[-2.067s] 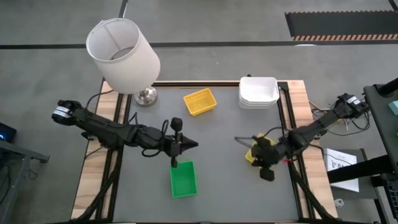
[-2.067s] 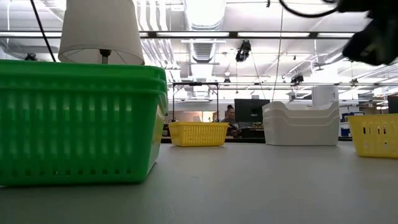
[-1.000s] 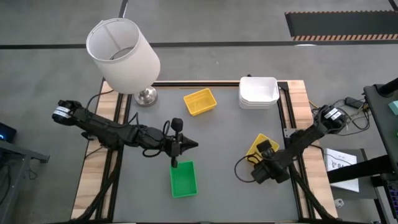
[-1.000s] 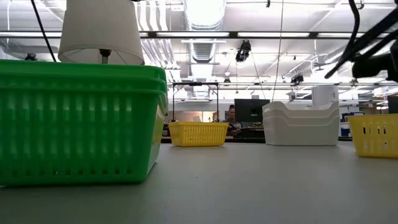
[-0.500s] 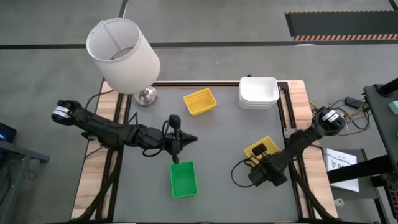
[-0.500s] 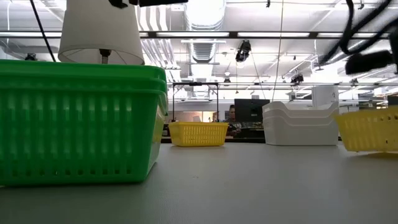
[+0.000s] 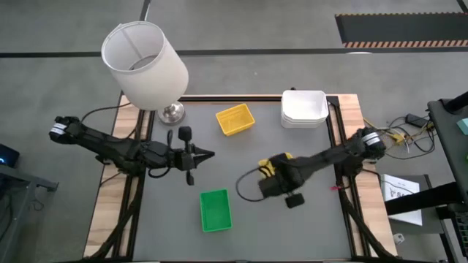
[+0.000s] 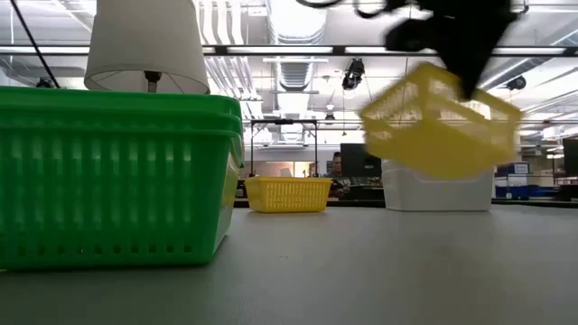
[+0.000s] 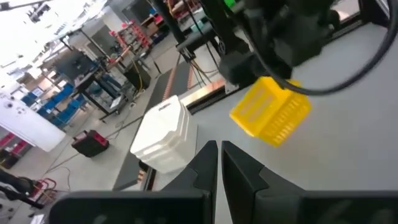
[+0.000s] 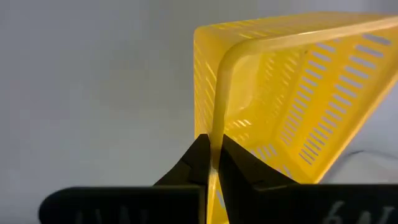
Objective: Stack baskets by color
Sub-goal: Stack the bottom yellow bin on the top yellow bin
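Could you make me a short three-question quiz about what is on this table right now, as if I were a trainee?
1. True or false: the right end effector is shut on the rim of a yellow basket held off the table.
2. How many colours of basket are in view?
   A. two  B. three  C. four
3. Fill in: the green basket sits on the table, while the white baskets sit nested in a ____.

Key
1. True. The low view shows it tilted in the air.
2. B. Green, white and yellow, counting the other yellow basket by the lamp.
3. Stack.

The left end effector waits shut, holding nothing.
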### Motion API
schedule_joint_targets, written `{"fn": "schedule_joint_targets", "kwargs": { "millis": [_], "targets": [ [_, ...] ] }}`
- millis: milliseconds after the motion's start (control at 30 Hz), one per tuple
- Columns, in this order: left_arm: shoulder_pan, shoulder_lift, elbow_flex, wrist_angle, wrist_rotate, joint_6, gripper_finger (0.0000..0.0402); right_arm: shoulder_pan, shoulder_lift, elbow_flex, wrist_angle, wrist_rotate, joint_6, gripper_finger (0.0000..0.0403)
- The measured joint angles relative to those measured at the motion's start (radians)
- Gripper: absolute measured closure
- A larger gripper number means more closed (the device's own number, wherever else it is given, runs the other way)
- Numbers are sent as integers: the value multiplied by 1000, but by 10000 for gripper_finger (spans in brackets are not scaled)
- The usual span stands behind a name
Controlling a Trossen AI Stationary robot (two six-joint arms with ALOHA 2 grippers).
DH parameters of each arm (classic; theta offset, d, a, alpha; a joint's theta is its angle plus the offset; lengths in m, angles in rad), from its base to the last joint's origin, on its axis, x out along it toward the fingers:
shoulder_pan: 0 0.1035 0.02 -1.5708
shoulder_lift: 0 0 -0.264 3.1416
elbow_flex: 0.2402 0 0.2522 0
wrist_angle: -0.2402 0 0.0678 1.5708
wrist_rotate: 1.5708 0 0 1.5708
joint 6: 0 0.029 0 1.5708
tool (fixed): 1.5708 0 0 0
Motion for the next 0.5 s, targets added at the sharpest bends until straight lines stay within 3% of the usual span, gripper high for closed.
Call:
{"fn": "schedule_joint_targets", "kwargs": {
  "millis": [133, 500],
  "targets": [
    [-5, -48, -46, 5, 0, -7, 396, -90, 98, 178, -76, 54, -115, 390],
    [-20, -119, -86, 0, 3, -7, 396, -365, 321, 553, -145, 62, -448, 391]
  ]
}}
